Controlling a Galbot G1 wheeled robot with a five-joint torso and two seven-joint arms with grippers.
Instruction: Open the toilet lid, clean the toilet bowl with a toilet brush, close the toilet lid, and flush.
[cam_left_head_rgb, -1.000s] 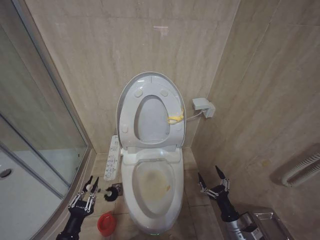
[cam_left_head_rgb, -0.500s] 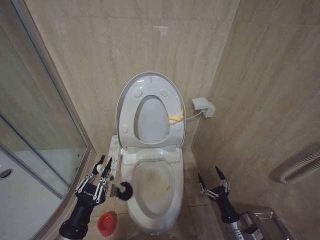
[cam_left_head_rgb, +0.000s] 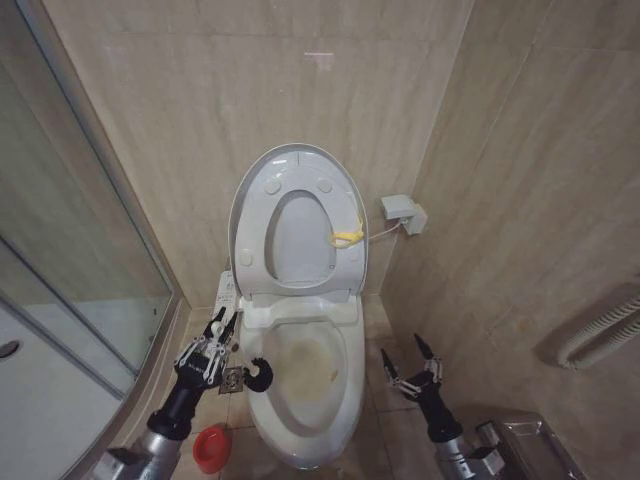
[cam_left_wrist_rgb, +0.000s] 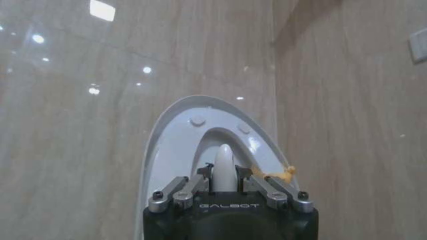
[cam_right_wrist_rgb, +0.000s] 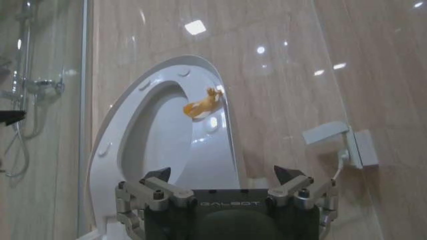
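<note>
The toilet lid (cam_left_head_rgb: 297, 162) stands raised against the wall with the seat ring, a yellow loop (cam_left_head_rgb: 348, 238) at its right edge. Below it the toilet bowl (cam_left_head_rgb: 335, 395) lies open, with a brownish-yellow stain inside. My left gripper (cam_left_head_rgb: 222, 323) hovers at the bowl's left side, shut on the toilet brush. The brush's dark head (cam_left_head_rgb: 258, 374) hangs at the bowl's left rim. In the left wrist view the pale handle (cam_left_wrist_rgb: 223, 160) sits between the jaws of my left gripper (cam_left_wrist_rgb: 223, 172), with the lid (cam_left_wrist_rgb: 175, 145) behind. My right gripper (cam_left_head_rgb: 403, 352) waits open right of the bowl, and in its own wrist view this gripper (cam_right_wrist_rgb: 223, 175) faces the lid (cam_right_wrist_rgb: 119, 141).
The red holder cup (cam_left_head_rgb: 210, 447) stands on the floor left of the bowl. A white button panel (cam_left_head_rgb: 226, 293) runs along the bowl's left side. A glass shower wall (cam_left_head_rgb: 80, 250) closes the left. A wall box (cam_left_head_rgb: 402, 213), a grey hose (cam_left_head_rgb: 600, 335) and a metal bin (cam_left_head_rgb: 525, 445) are on the right.
My left gripper has risen and moved right with the brush, carrying its head from beside the holder cup to the bowl's left rim. The right gripper stays open and low.
</note>
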